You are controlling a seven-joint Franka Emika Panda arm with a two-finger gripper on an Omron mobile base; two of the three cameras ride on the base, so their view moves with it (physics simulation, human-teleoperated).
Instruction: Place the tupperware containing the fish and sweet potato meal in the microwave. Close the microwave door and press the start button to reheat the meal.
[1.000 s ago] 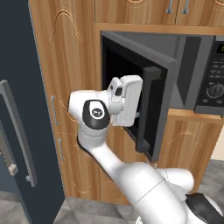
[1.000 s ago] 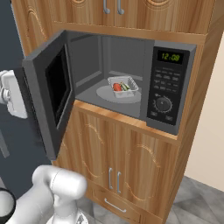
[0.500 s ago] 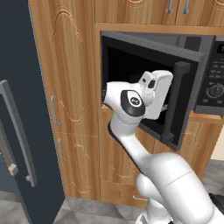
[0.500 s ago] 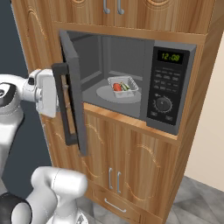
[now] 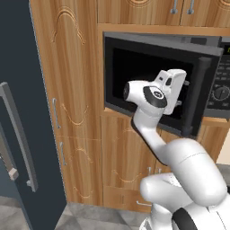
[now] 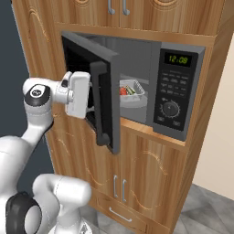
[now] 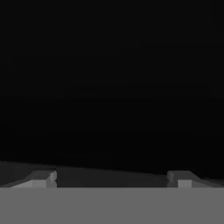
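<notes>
Setting: standing in a rendered kitchen, a tall wall of carved brown wooden cabinets [image 6: 151, 183] reaching from low drawers up to upper doors with metal pulls.
Neighbour: rising at the left of the cabinets, a tall dark blue-grey door [image 5: 22, 112] carrying a long grey bar handle [image 5: 18, 134].
Oven: sitting built into the cabinet wall, a wide dark grey microwave [image 6: 183, 55] with a grey cavity, showing a green clock readout above a black control panel [image 6: 173, 96] of small buttons and a round dial.
Door: hanging partly swung in, hinged at the left, the dark grey microwave door [image 6: 107, 64] with a large black window and a thick dark vertical bar handle [image 6: 101, 105]; leaving a gap at the right through which the cavity shows.
Meal: resting inside the cavity on the turntable, a small shallow whitish-clear tupperware [image 6: 131, 87] holding red and green food, seen past the door's edge.
Hand: reaching toward the outer face of the door, the white arm's gripper [image 7: 111, 179], close to the black window just left of the handle in the right base view; contact impossible to tell.
Jaws: standing spread wide, pinching nothing; dark fingertips [image 7: 41, 178] pointing at a near-black surface in the hand view.
</notes>
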